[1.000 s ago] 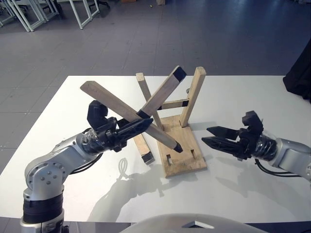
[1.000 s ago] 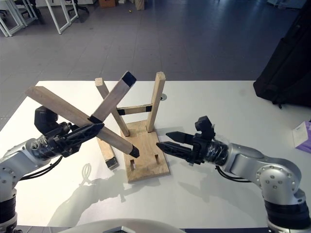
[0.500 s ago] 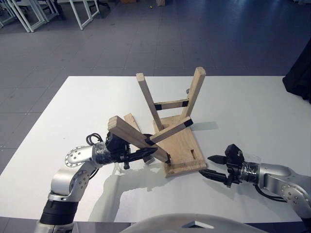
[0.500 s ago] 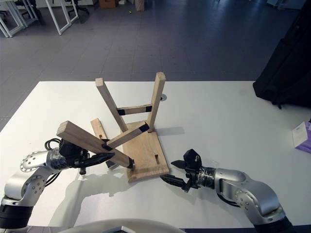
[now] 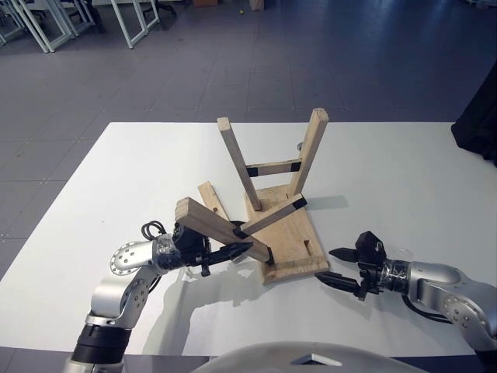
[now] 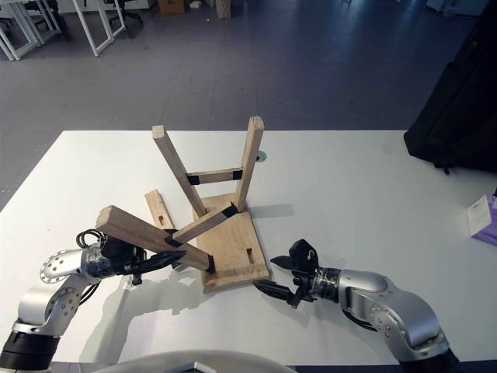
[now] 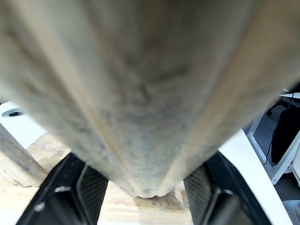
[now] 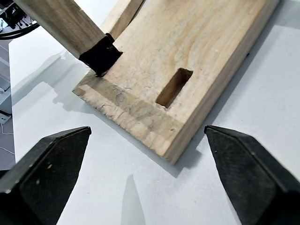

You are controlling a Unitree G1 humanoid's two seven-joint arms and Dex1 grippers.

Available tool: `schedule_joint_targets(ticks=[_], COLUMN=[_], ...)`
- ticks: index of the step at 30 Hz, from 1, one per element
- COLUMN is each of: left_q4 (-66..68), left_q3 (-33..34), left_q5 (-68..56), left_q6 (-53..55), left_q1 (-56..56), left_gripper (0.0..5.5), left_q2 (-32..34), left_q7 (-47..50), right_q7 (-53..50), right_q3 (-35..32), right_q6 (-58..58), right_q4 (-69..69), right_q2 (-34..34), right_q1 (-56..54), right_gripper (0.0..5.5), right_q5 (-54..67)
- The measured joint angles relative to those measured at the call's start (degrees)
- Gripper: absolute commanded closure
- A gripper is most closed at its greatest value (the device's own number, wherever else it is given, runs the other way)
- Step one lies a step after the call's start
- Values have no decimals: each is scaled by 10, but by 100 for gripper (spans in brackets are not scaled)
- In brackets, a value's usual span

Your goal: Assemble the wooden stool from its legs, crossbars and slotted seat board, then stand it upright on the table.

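Observation:
The slotted seat board lies flat on the white table. Two legs joined by a crossbar stand slanted in its far slots. My left gripper is shut on a second wooden leg, tilted low over the board's near left corner; that leg's crossbar points toward the standing pair. In the left wrist view the leg sits between the fingers. My right gripper is open, low at the board's near right corner, beside an empty slot.
A loose wooden leg lies on the table left of the board. A purple-and-white item sits at the table's right edge. A black bag stands on the table beyond it. Bare tabletop stretches right of the board.
My left arm brought the leg and crossbar down from mid-air to the board's near left corner. My right gripper dropped low to the board's near right corner.

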Motion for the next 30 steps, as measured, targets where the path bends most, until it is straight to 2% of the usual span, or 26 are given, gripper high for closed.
schedule_joint_targets(ticks=[14,17,20,23,30], left_q4=[4,-4,-11,13,55], left_q3=[-90,-108,-106,-142,-169], left_q5=[130,129,81,86,130], left_q6=[-70,-20,81,126,-36], left_q1=[-90,-117,-151,-208,-195], left_gripper=[346,346,346,346,346], left_q2=[62,76,89,96,95], left_q7=[67,69,67,58,111], right_q7=[-9,-9,-9,-17,-21], right_q3=[4,4,4,4,4], right_q6=[1,1,1,4,4], right_q4=[-16,-16,-16,-16,-16], right_q2=[19,23,24,28,40], right_q1=[8,7,5,-2,-3], right_gripper=[102,102,102,102,102], right_q5=[1,1,1,1,1])
